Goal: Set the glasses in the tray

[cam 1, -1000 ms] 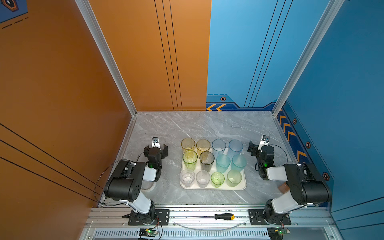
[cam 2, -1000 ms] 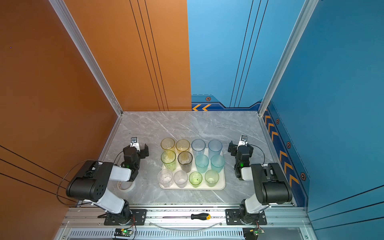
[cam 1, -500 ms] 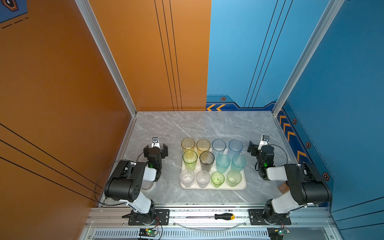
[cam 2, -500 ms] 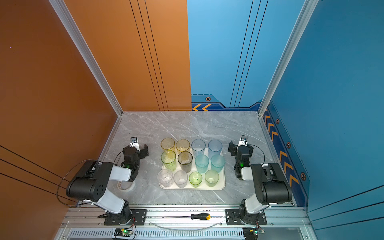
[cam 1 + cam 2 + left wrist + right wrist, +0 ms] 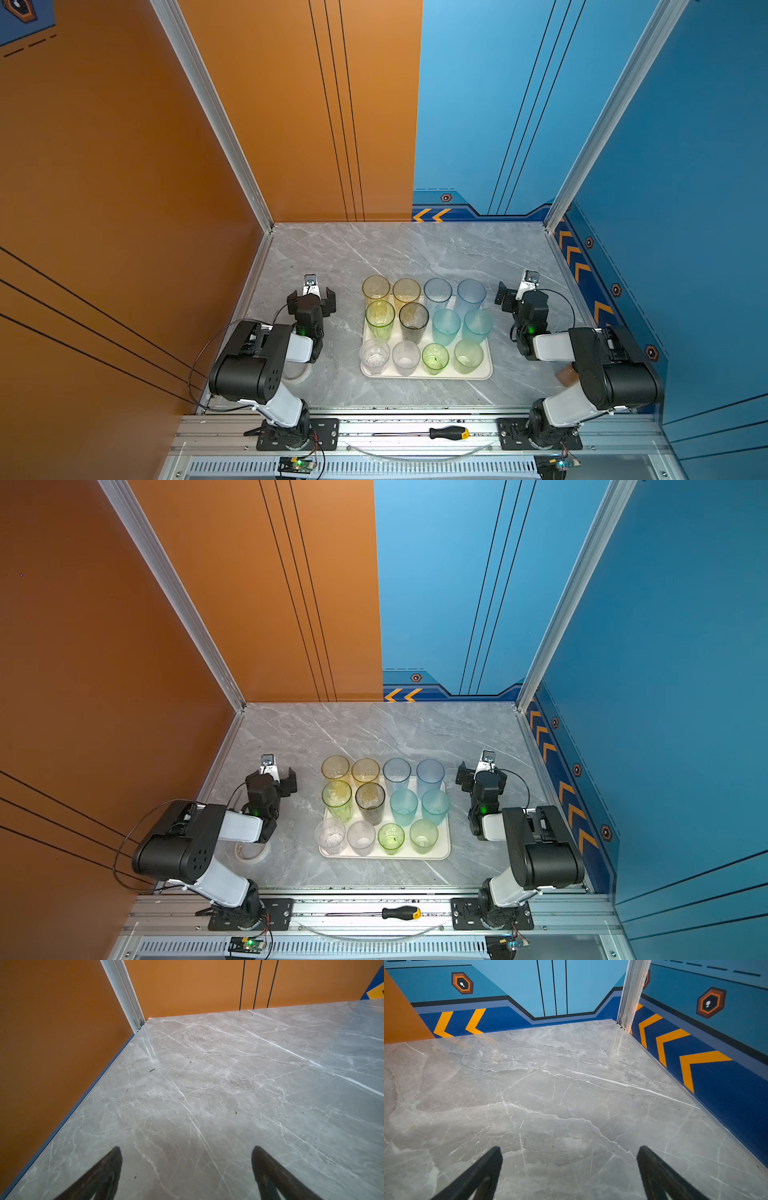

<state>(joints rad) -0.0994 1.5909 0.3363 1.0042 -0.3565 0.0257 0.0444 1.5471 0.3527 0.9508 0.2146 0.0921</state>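
left pincer: my left pincer (image 5: 186, 1148) is spread as wide as it goes and holds nothing. between its black fingers (image 5: 108, 1167) i see only the grey marble tabletop (image 5: 207, 1084).
right pincer: my right pincer (image 5: 569, 1147) is just as wide and just as empty, facing the far blue corner.
stance: in both top views the pincers sit low, one on either flank of the cream-white rectangular tray (image 5: 478, 376), touching nothing it carries.
glasses: twelve translucent tinted tumblers (image 5: 413, 322), yellow, smoky grey, blue, teal, green and clear, stand upright in three rows of four.
tray load: the two nearer rows plainly stand inside the shallow rim. the far row's bases are hidden behind them, so i cannot tell for sure that they sit inside it.
tabletop: no tumbler stands loose on the marble. a flat white tape roll (image 5: 297, 374) lies under my left arm and a small brown jar (image 5: 567, 376) sits beside my right arm.
step: i judge the placing done, with both arms at rest.
next move: likely none. if the far row overhangs the rim, it calls for a gentle nudge inward, careful of the crowded neighbours.
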